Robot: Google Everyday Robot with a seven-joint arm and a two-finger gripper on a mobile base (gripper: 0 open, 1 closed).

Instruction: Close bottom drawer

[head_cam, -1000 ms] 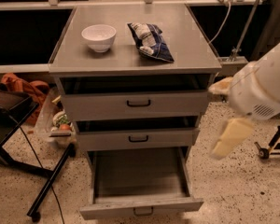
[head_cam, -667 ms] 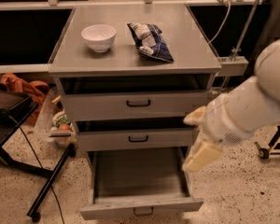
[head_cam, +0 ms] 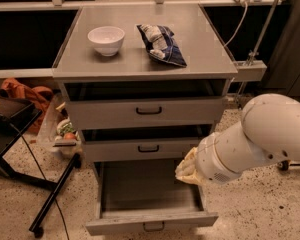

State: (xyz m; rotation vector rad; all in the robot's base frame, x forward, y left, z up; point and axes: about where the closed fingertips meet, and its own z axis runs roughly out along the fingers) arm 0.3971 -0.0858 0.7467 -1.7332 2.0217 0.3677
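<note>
The bottom drawer (head_cam: 151, 223) is the lowest of three grey drawers and is pulled far out. Its inside looks empty, and a small dark bar handle (head_cam: 153, 228) sits on its shallow front panel. My gripper (head_cam: 187, 168) is cream-coloured and hangs at the end of the white arm (head_cam: 255, 144). It is over the drawer's right side wall, just below the middle drawer (head_cam: 148, 148). Most of the gripper's fingers are in view beyond the arm's wrist.
The middle drawer and the top drawer (head_cam: 148, 111) each stand slightly out. A white bowl (head_cam: 106, 39) and a blue snack bag (head_cam: 161, 44) lie on the cabinet top. A black stand (head_cam: 20, 149) and clutter are on the floor to the left. A cable hangs at the right.
The arm has swung left and down from the cabinet's right side. The gripper now sits over the right edge of the open bottom drawer. The drawers have not moved.
</note>
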